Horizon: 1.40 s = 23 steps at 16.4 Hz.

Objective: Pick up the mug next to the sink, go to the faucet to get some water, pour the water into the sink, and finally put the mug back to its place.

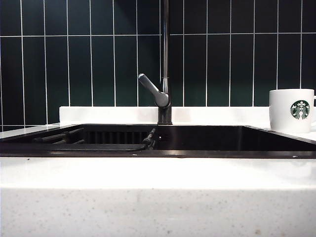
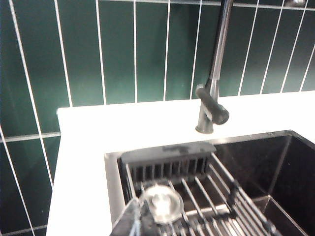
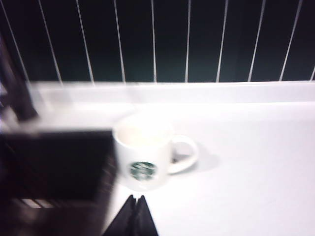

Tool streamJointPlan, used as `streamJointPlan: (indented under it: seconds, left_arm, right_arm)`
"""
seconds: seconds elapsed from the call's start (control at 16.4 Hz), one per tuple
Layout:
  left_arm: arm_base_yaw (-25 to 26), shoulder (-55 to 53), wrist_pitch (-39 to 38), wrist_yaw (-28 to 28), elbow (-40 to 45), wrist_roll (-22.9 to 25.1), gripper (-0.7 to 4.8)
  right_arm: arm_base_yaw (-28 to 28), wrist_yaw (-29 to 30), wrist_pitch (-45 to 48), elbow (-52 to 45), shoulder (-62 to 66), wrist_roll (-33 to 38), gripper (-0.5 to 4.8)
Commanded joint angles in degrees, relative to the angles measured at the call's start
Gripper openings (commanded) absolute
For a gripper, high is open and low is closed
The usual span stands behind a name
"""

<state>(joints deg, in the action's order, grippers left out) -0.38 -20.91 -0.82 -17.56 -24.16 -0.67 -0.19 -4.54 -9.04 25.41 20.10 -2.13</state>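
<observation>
At the right end of the countertop, in the exterior view, we see the mug standing upright just beside the sink, logo facing us; the faucet rises behind the sink's back rim, and neither arm shows here.

From the left wrist we look down on the drying rack in the sink's left part, the left gripper pinched closed over it, holding nothing.

From the right wrist the mug sits near the sink's corner, its handle pointing away from the basin. The right gripper is shut, empty, just short of it. We judge it should spread its jaws first, then straddle the mug's wall squarely and keep it upright
</observation>
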Motion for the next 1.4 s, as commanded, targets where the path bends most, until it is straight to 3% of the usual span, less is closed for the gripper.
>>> streamJointPlan:
  seconds: [0.06,0.18,0.3,0.43,0.49,0.55,0.67,0.73,0.91,1.03,1.1,1.28,1.4]
  left_arm:
    - [-0.04,-9.07,4.83,-1.18,-5.16,1.05,-0.05]
    - [0.00,-15.74,15.76,-4.87,-5.92,-1.73,-0.05]
    - [-0.02,-21.88,24.24,-6.34,-6.45,-5.09,-0.01]
    - [-0.02,-28.72,23.61,-7.19,-8.98,-6.23,0.62]
    - [-0.04,-30.99,23.65,-7.37,-9.86,-6.19,0.62]
    - [-0.07,-35.28,23.67,-7.43,-11.54,-4.44,0.62]
    - [-0.09,-42.07,23.85,-8.35,-13.79,0.92,1.20]
    - [-0.11,-44.52,23.98,-8.35,-14.73,1.97,1.22]
    - [-1.40,-51.04,24.22,-8.07,-17.77,5.97,1.22]
    - [-4.63,-53.94,24.09,-3.34,-19.30,15.93,1.22]
    - [-5.81,-54.66,24.24,-1.99,-19.52,18.40,1.22]
    - [-6.73,-58.12,24.09,-1.92,-21.53,18.64,1.22]
    - [-6.73,-60.35,24.02,-1.97,-23.82,18.62,1.22]
  right_arm:
    - [0.11,-7.37,0.68,5.27,5.99,-13.88,0.00]
    - [0.13,-12.57,3.54,5.70,7.08,-18.73,0.07]
    - [0.13,-12.63,3.76,5.70,7.08,-24.85,0.13]
    - [0.11,-13.68,3.61,5.70,7.96,-24.90,0.52]
    - [0.07,-13.99,3.52,5.70,8.50,-24.90,0.55]
    - [0.07,-16.61,3.21,5.73,9.60,-24.92,0.56]
    - [-0.11,-16.81,3.28,5.90,11.89,-24.81,0.60]
    - [-0.13,-16.79,3.32,6.10,13.35,-23.58,0.69]
    - [-1.53,-16.68,3.43,7.76,18.99,-15.12,1.22]
    - [-3.72,-15.19,4.68,8.76,23.93,-11.80,1.23]
    - [-4.68,-13.53,5.25,8.83,25.31,-10.43,1.23]
    - [-7.23,-8.44,7.30,8.83,31.23,-3.43,2.07]
    - [-8.81,-5.18,9.75,8.81,35.47,0.55,2.13]
